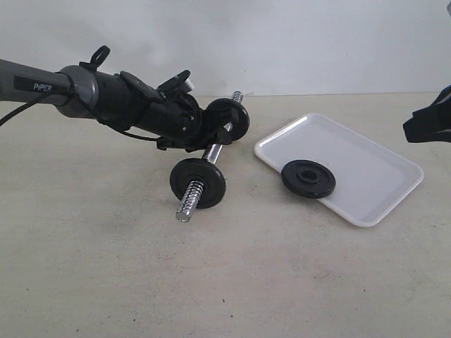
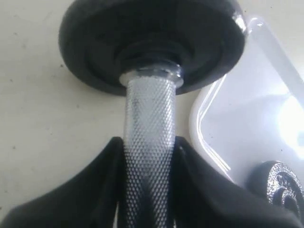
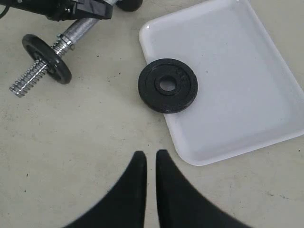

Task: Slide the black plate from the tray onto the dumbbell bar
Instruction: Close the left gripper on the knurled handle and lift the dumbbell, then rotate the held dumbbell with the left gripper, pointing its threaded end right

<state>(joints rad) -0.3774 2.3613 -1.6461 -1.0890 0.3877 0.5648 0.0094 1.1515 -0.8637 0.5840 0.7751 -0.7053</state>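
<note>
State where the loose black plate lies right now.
In the exterior view the black plate lies right of centre, overhanging the lower-left rim of the tray, to the right of the dumbbell bar.

A scuffed beige tabletop bears the white tray and, beside it, the dumbbell bar

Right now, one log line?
left end effector: closed on dumbbell bar | right end effector: shut, empty | black plate: straddling tray rim

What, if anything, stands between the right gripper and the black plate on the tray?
Nothing visible. The right gripper, fingers together, hangs above the table; the black plate lies uncovered across the tray rim. The dumbbell bar sits apart, with the left gripper closed on it.
</note>
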